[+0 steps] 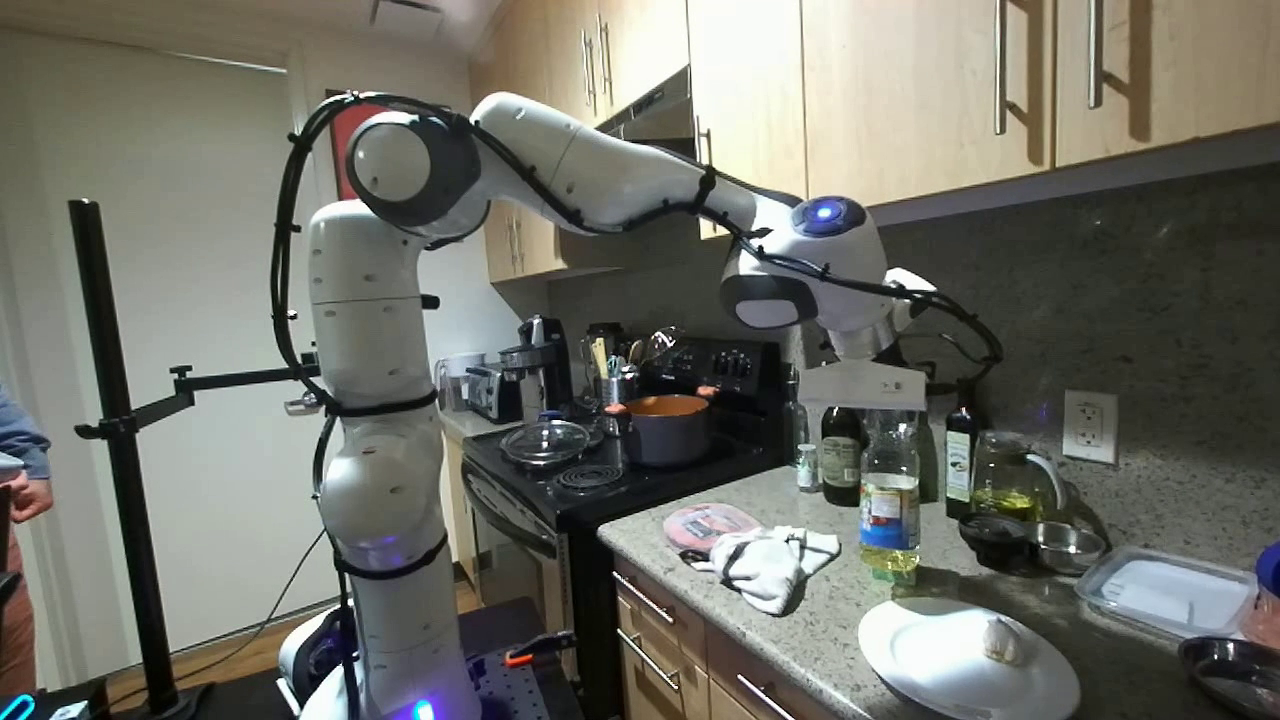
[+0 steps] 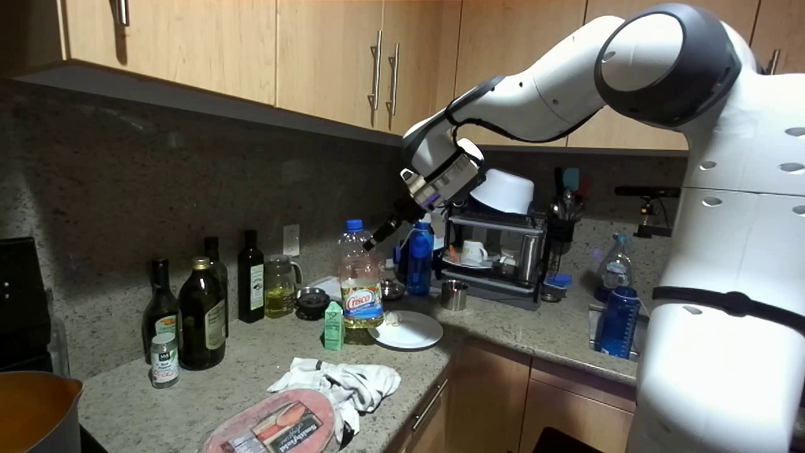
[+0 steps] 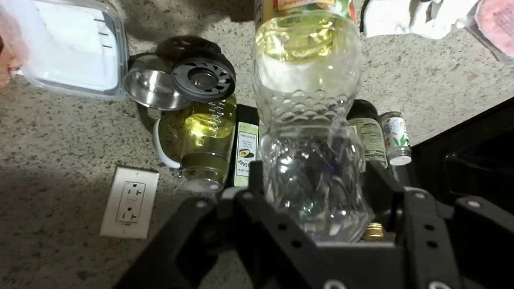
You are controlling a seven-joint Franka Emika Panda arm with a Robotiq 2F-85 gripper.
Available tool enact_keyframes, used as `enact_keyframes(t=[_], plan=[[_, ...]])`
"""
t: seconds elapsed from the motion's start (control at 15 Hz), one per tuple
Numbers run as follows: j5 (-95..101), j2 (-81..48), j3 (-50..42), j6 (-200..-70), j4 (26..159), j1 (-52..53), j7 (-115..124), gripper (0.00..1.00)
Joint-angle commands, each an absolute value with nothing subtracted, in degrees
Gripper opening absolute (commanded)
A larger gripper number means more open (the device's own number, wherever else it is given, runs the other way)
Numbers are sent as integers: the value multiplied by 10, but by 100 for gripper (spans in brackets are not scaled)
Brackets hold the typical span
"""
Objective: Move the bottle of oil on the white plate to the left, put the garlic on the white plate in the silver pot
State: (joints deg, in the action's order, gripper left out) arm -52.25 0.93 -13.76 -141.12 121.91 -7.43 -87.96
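The bottle of oil is clear, with yellowish oil, a blue cap and a blue label. My gripper has its fingers on both sides of the bottle's wrinkled upper part in the wrist view, shut on it. An exterior view shows the fingertips near its neck. The base seems a little off the counter, beside the white plate. On that plate lies the garlic, also seen in both exterior views. Grey outside and orange inside, the silver pot stands on the stove. A white board hides the gripper in an exterior view.
A green carton stands right by the bottle. Dark bottles and a glass jug line the wall. A towel and a meat pack lie toward the stove. Small bowls sit behind the plate.
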Motion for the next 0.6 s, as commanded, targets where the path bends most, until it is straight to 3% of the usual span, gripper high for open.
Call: enact_keyframes(t=[0.0, 0.53], plan=[[-565, 13, -129, -1390, 1209, -86, -902, 39], [-582, 17, -128, -1391, 1215, -88, -899, 39]])
